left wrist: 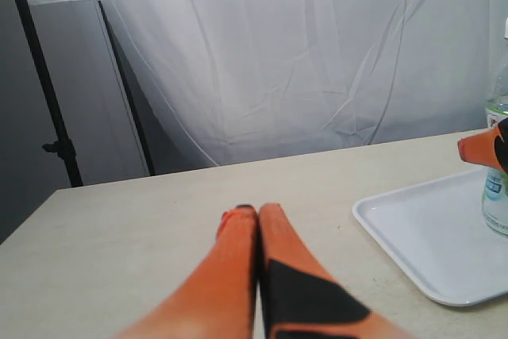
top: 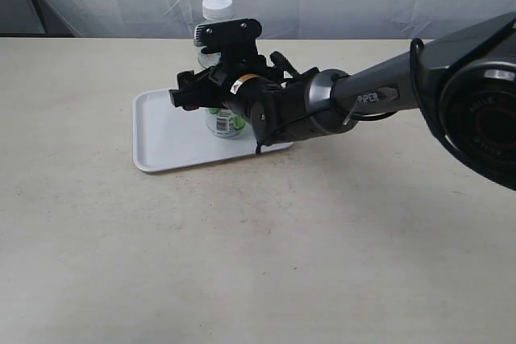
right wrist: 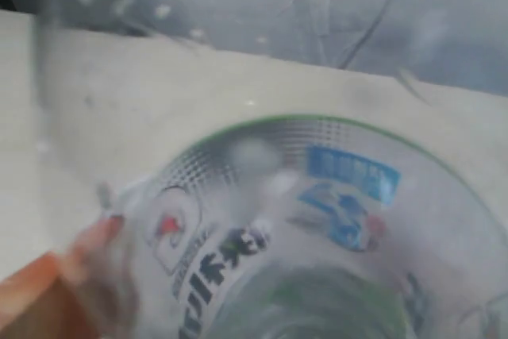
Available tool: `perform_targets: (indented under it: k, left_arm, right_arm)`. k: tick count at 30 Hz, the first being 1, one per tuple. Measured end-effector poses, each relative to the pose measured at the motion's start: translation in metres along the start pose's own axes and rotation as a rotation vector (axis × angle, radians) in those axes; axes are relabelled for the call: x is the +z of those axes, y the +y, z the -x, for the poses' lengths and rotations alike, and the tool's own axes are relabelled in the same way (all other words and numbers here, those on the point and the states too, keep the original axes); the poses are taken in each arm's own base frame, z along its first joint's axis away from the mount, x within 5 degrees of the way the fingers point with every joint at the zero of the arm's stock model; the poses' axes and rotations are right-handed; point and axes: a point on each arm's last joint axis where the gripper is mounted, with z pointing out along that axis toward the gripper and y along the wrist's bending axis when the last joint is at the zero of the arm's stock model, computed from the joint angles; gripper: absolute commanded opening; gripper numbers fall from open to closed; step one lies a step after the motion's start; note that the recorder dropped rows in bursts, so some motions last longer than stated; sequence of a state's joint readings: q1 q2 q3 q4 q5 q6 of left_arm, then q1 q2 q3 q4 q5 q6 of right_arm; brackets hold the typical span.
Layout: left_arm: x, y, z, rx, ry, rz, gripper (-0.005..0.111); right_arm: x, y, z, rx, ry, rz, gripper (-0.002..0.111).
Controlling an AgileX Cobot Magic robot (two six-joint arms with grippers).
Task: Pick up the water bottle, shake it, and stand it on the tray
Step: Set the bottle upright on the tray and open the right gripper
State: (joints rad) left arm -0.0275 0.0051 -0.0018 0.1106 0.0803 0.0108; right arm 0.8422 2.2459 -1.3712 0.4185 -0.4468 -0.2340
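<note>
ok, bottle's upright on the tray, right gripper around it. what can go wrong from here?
1. The right gripper is opening around the water bottle. A skewed opening or retreat could tip it over on the tray.
2. Blurred label fills the right wrist view, so it can't confirm the base is seated flat.

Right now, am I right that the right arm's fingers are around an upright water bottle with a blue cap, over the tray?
Not quite: the cap is white, as the exterior view shows. The right fingers are around the upright water bottle over the tray.
</note>
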Motion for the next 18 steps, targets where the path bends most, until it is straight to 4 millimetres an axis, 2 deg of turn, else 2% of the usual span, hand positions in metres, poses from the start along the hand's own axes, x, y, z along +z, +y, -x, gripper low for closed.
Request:
perform_targets:
  k: [9,18]
  left_arm:
    - [0.0,0.0,0.0,0.0,0.0,0.0,0.0]
    - [0.0,0.0,0.0,0.0,0.0,0.0,0.0]
  right_arm:
    - [0.0,0.003,0.001,-0.077,-0.004,0.037,0.086]
    - [-0.01,0.005,0.024,-0.071,-0.056,0.044,0.086]
